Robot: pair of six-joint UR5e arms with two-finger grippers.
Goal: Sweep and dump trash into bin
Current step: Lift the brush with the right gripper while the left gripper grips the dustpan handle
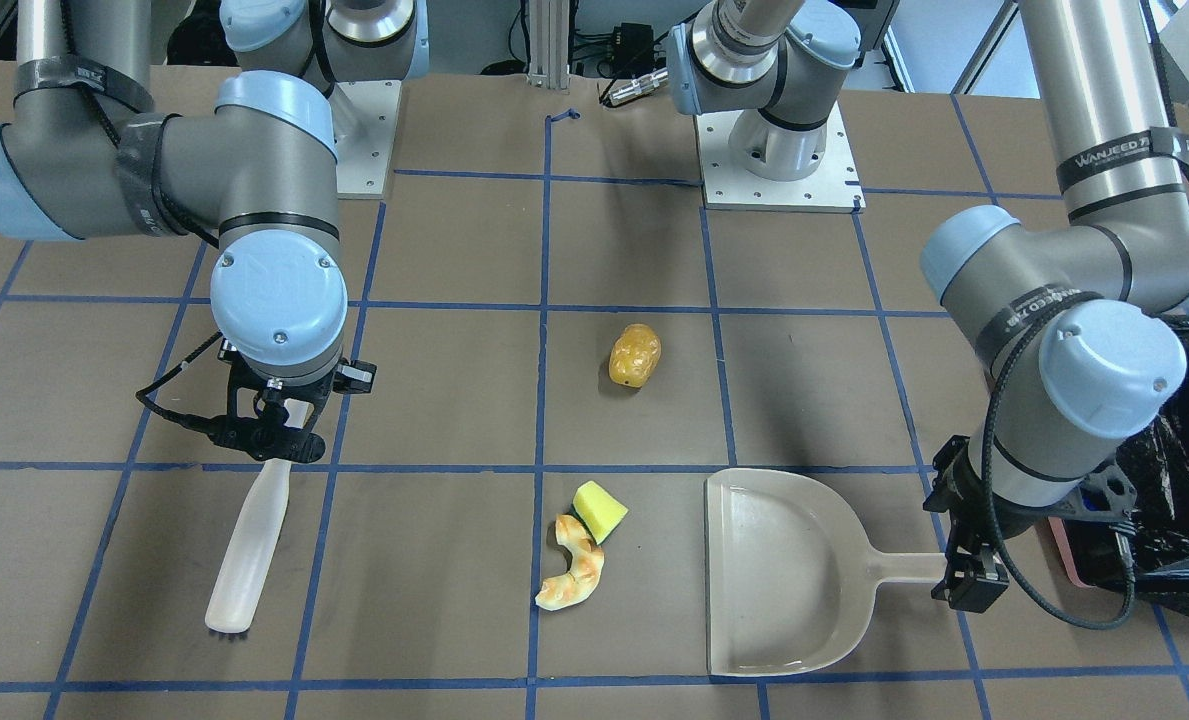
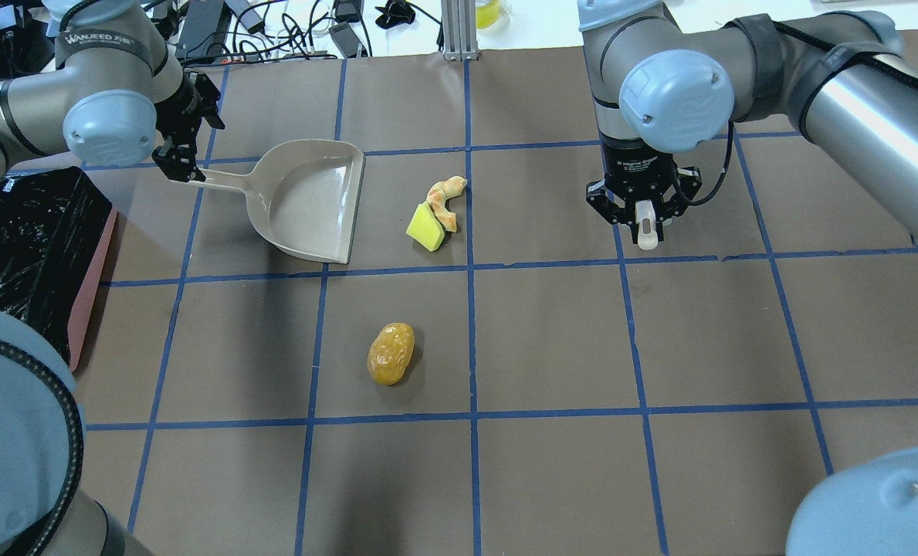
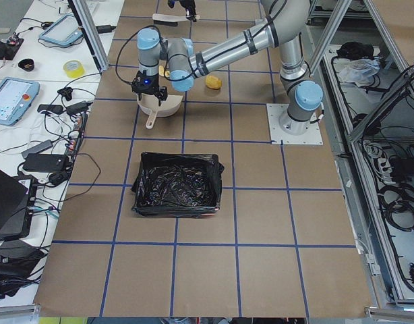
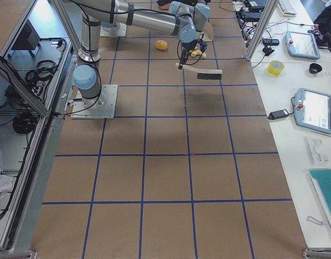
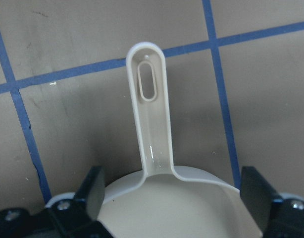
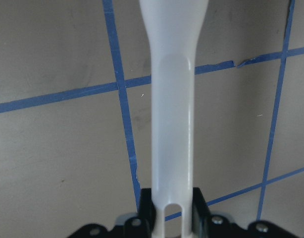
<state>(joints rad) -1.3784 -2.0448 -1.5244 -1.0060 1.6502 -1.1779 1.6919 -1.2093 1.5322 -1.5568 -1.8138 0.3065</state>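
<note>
Lettering reading WANJEED (image 2: 102,36) showed on my left arm. Left to right in the overhead view: the pink bin (image 2: 92,262), lined with a black bag (image 2: 26,232), sat well in from the table's edge. My left gripper (image 2: 183,164) hung spread wide astride the handle of the beige dustpan (image 2: 304,201), not touching it. The yellow-green wedge (image 2: 425,229) touched the croissant-like pastry (image 2: 445,197) near the pan's mouth. The golden-brown lump (image 2: 391,354) lay apart, nearer me. My right gripper (image 2: 645,225) clenched the handle of the white brush (image 1: 249,540).
</note>
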